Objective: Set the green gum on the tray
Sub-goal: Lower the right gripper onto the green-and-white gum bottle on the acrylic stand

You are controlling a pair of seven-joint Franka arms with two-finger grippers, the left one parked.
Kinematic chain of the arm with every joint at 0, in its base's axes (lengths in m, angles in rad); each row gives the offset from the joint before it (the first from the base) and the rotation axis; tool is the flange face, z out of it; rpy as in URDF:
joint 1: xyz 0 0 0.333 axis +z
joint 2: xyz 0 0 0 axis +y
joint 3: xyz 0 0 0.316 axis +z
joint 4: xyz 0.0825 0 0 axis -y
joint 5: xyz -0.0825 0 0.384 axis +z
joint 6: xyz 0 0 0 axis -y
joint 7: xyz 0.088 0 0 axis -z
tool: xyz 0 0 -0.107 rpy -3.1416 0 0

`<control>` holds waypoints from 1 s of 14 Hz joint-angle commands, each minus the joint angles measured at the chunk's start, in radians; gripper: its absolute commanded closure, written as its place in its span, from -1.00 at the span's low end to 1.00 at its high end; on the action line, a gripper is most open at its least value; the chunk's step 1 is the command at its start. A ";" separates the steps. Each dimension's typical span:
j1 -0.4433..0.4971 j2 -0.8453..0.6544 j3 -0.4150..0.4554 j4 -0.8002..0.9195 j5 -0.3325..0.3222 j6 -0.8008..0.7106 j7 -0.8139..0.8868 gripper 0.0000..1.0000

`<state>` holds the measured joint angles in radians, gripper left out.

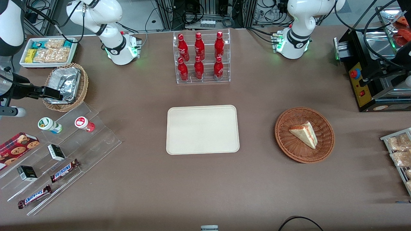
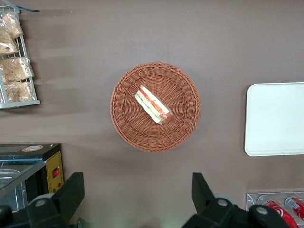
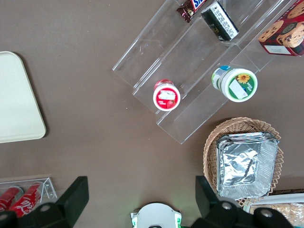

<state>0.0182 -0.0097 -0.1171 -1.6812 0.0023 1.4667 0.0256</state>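
The green gum is a small white bottle with a green-marked lid, lying on the clear stepped stand toward the working arm's end of the table. It also shows in the right wrist view, beside a similar bottle with a red-and-white lid. The cream tray lies bare at the table's middle, and its corner shows in the right wrist view. My right gripper hangs open and empty high above the table, farther from the front camera than the green gum; its jaws stand wide apart.
A wicker basket with foil containers sits under the gripper. The stepped stand also holds Snickers bars, small dark boxes and a cookie box. A rack of red cola bottles stands farther back. A basket with a sandwich lies toward the parked arm's end.
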 commanded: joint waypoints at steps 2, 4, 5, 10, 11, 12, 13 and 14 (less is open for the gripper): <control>0.003 0.014 -0.001 0.015 -0.036 0.023 -0.038 -1.00; 0.000 0.016 -0.003 -0.008 -0.033 0.059 -0.091 -1.00; -0.003 0.019 -0.003 -0.021 -0.033 0.082 -0.146 -1.00; -0.069 0.025 -0.015 -0.132 -0.041 0.259 -0.479 -1.00; -0.084 0.025 -0.016 -0.156 -0.041 0.302 -0.546 -1.00; -0.114 0.024 -0.016 -0.185 -0.041 0.351 -0.617 -1.00; -0.133 0.023 -0.016 -0.207 -0.041 0.389 -0.688 -1.00; -0.157 0.027 -0.016 -0.222 -0.042 0.418 -0.769 -1.00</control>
<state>-0.1051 0.0306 -0.1365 -1.8548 -0.0234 1.8182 -0.6215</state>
